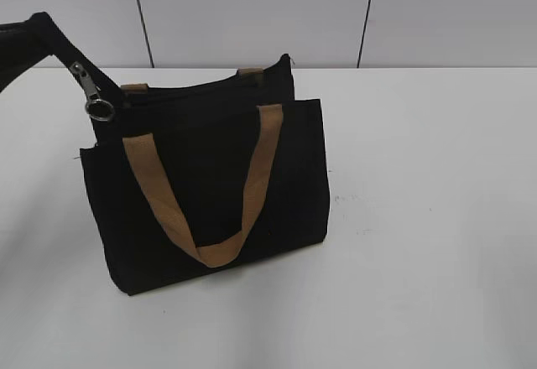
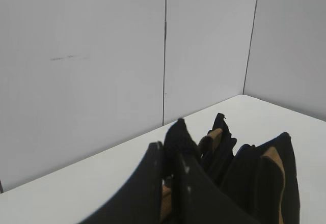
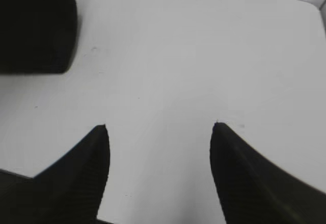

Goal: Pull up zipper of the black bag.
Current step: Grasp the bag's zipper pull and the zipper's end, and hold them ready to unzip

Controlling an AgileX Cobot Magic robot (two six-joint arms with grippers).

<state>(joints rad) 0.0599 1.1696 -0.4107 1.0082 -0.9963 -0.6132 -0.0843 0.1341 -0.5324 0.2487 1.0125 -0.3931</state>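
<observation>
The black bag point(image 1: 210, 193) stands upright on the white table point(image 1: 419, 218), with one tan handle hanging down its front. The zipper tape's loose end stretches up and left from the bag's top left corner. The silver slider and ring pull point(image 1: 96, 101) hang on that stretch. My left gripper point(image 1: 33, 29) is shut on the tip of the tape at the far left edge. In the left wrist view the left gripper point(image 2: 168, 150) pinches black fabric, with the bag point(image 2: 265, 183) beyond. My right gripper point(image 3: 159, 127) is open and empty over bare table and does not show in the exterior view.
A grey panelled wall point(image 1: 252, 8) stands behind the table. A black shape point(image 3: 30, 25) fills the top left corner of the right wrist view; I cannot tell what it is.
</observation>
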